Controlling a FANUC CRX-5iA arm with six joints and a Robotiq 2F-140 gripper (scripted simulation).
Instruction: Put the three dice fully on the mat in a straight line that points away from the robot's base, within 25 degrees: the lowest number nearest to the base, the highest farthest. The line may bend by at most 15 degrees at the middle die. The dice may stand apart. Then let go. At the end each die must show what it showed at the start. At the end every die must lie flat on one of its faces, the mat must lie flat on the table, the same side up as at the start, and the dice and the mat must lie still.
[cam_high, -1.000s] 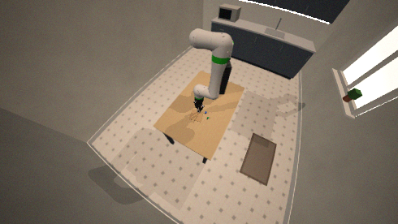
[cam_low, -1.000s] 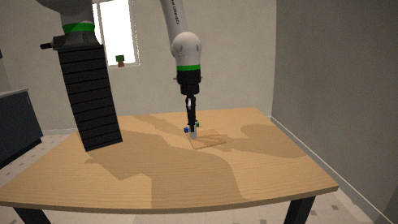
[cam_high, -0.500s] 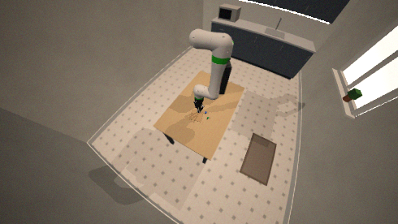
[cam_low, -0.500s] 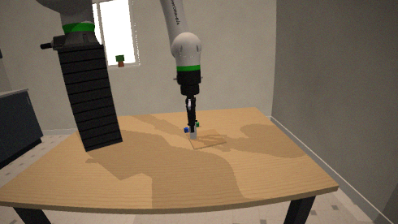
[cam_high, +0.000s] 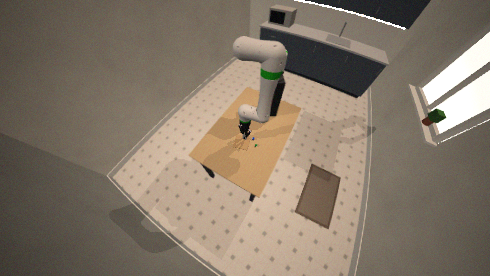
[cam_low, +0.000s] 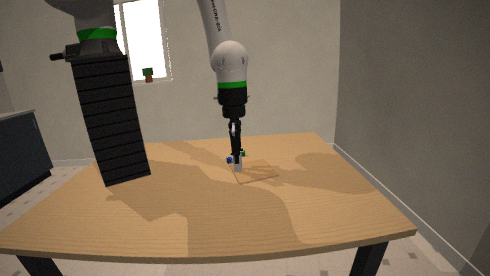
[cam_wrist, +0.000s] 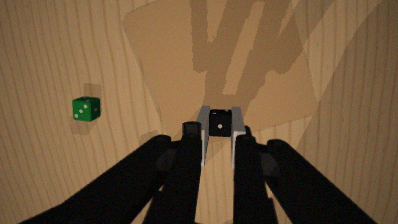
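Note:
In the wrist view my gripper (cam_wrist: 220, 120) is shut on a black die (cam_wrist: 220, 123) whose visible face shows one pip. It holds the die low over the near edge of the tan mat (cam_wrist: 220, 75); I cannot tell whether the die touches the mat. A green die (cam_wrist: 86, 108) lies on the bare table to the left of the mat, with a three-pip face visible. In the exterior view the gripper (cam_low: 237, 162) points straight down at the mat's left corner (cam_low: 256, 171). A blue die (cam_low: 229, 160) lies just left of it and the green die (cam_low: 242, 152) just behind.
The robot's black ribbed base (cam_low: 109, 120) stands at the table's left side. The table's front edge (cam_low: 210, 247) is far from the mat. A kitchen counter (cam_high: 325, 55) stands beyond the table.

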